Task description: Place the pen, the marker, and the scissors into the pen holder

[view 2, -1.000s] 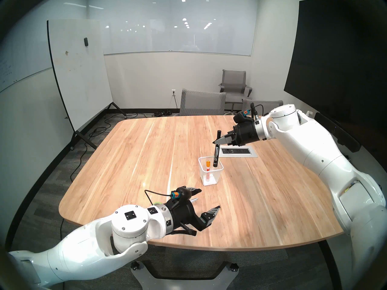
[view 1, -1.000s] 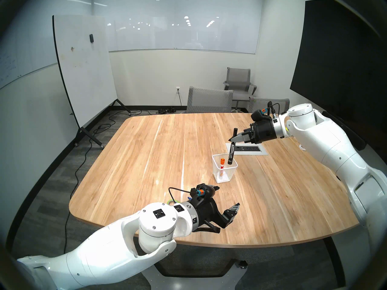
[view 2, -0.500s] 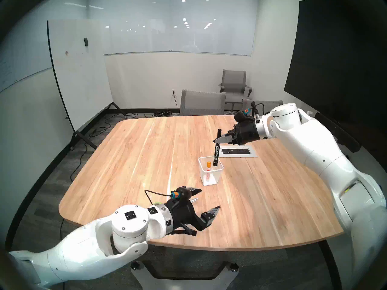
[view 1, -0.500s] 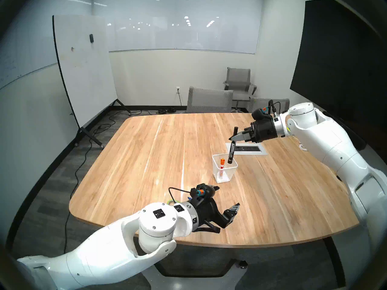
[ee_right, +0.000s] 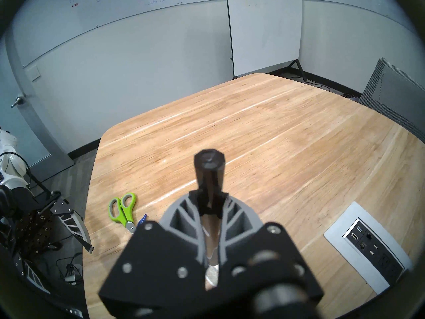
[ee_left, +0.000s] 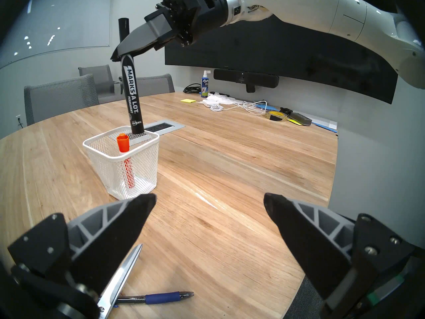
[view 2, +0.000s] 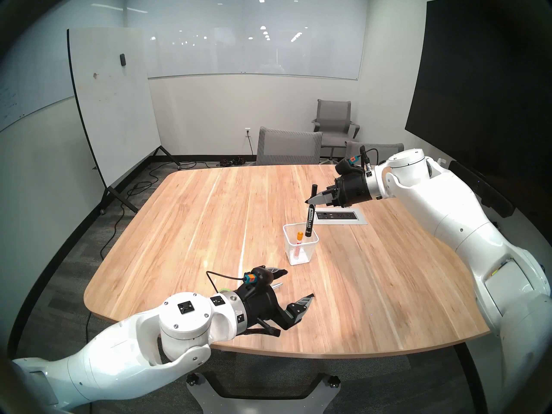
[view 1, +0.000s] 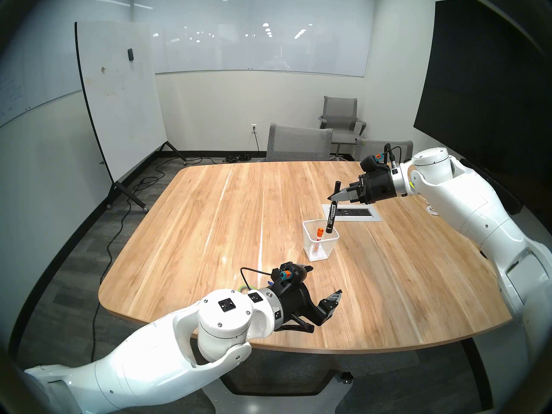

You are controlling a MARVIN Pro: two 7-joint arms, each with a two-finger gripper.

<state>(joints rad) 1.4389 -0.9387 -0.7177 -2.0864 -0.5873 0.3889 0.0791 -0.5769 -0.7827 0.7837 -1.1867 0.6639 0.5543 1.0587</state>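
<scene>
Across the wooden table (view 1: 209, 225), the black marker (ee_left: 132, 93) is gripped upright by the clenched right claw (ee_left: 119, 55) with its lower end just above the pen holder (ee_left: 147, 164) rim, so a release off-centre could be deflected outside, while pen (ee_left: 158, 297) and scissors (ee_left: 124, 274) lie near the spread, empty left claw (ee_left: 209, 208).

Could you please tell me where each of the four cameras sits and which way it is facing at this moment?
Head stereo left: looks down from the head over the table; both arms show.
Head stereo right: nearly the same picture.
Left wrist: low, behind the open left gripper, facing the pen holder and black marker.
Right wrist: above the right gripper, facing the scissors.
Shared: both wrist views show the scissors.
</scene>
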